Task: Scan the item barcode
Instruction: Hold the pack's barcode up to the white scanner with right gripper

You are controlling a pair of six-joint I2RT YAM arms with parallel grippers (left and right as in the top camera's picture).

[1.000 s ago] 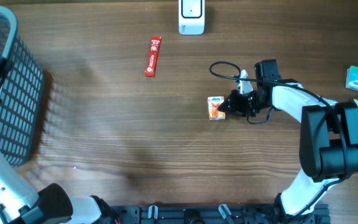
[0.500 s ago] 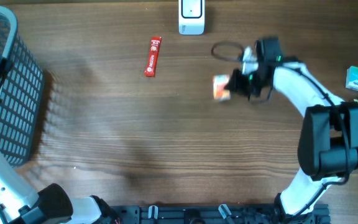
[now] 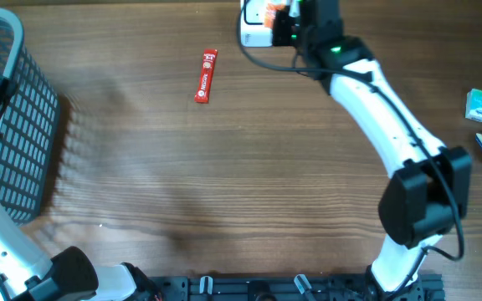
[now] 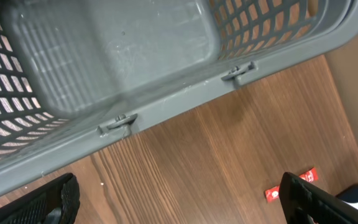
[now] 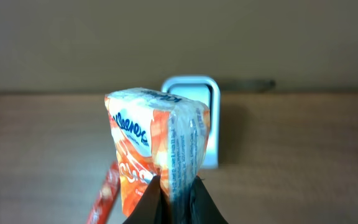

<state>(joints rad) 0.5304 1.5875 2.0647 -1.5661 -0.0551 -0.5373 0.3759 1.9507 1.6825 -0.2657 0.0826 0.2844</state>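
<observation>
Tissue pack (image 5: 154,146) | moved up to scanner (image 3: 256,36) | right gripper (image 5: 176,184) clamped on it

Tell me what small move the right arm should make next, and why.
Probably rotate the tissue pack slowly before the white scanner: the right pincer holds it by its edge close to the scanner, and no barcode shows in the wrist view.

tissue pack (image 5: 157,155): glossy plastic film | table (image 3: 224,184): matt wood grain | basket (image 4: 166,99): matt plastic
</observation>
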